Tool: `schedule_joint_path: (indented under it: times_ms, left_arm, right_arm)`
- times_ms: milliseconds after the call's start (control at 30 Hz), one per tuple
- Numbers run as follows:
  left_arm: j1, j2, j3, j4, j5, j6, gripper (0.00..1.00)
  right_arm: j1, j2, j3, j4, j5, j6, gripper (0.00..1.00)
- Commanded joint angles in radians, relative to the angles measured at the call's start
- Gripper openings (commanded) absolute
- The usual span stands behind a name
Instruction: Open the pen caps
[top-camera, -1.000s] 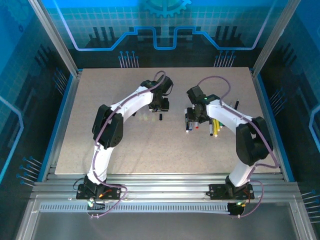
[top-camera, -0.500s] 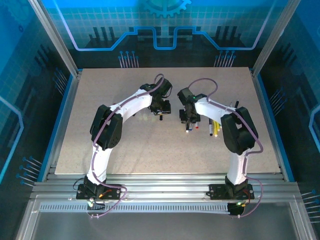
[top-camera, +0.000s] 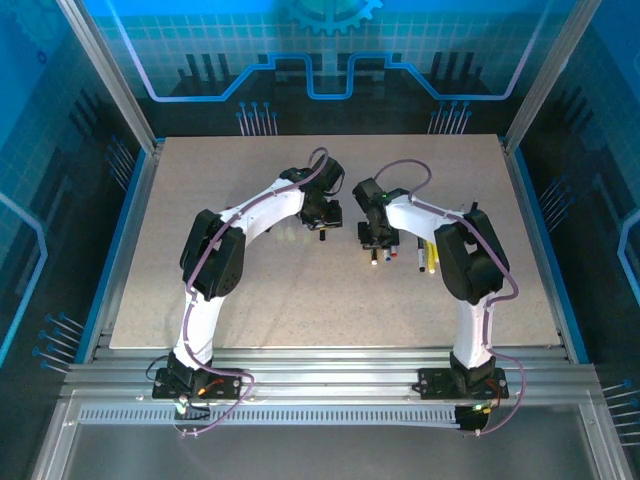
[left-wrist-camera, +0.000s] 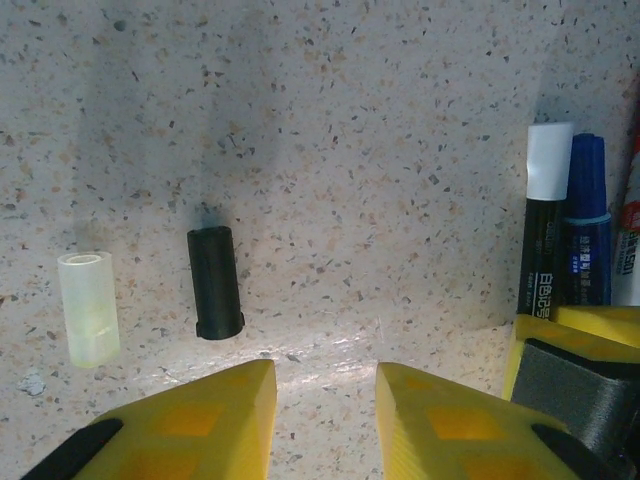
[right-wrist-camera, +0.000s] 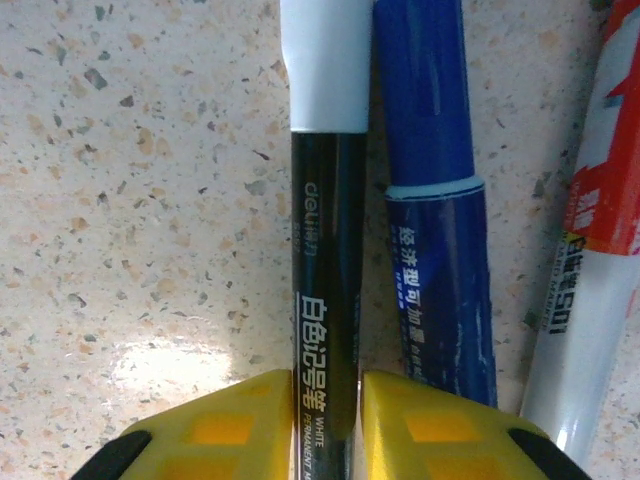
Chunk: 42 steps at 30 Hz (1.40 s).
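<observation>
While my left hand (left-wrist-camera: 325, 420) hangs spread over the speckled surface (left-wrist-camera: 350, 150), I count two loose caps lying just ahead of it: a black cap (left-wrist-camera: 215, 283) and a clear cap (left-wrist-camera: 88, 307), parallel, near each other but apart. My right hand (right-wrist-camera: 325, 420) is closing around the black pen (right-wrist-camera: 325, 290), one of three lying side by side, its white cap (right-wrist-camera: 325, 65) on. The blue pen (right-wrist-camera: 435, 200) lies against it, and a white pen (right-wrist-camera: 590, 250) with a red label lies beyond.

A speckled beige stone-look tabletop (top-camera: 300, 300) lies inside a thin blue border (top-camera: 128, 240). Ribbed aluminium rails (top-camera: 330, 385) run along its near edge, and slanted aluminium posts (top-camera: 105, 70) rise at the far corners. Translucent blue wall panels (top-camera: 450, 40) with pale grid and circuit lines enclose it.
</observation>
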Motion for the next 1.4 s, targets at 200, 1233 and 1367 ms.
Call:
schedule_joint_path:
  times_ms: [200, 1233, 1367]
  left_arm:
    - [0.008, -0.031, -0.029, 0.021, 0.031, -0.03, 0.32]
    - [0.006, -0.044, -0.054, 0.087, 0.113, -0.102, 0.5]
    - [0.006, -0.03, -0.051, 0.085, 0.121, -0.105, 0.49]
  right_arm:
    - [0.022, 0.055, 0.005, -0.009, 0.01, 0.025, 0.2]
    - [-0.006, -0.278, -0.314, 0.39, -0.486, 0.005, 0.0]
    - [-0.005, -0.312, -0.312, 0.39, -0.506, 0.012, 0.0]
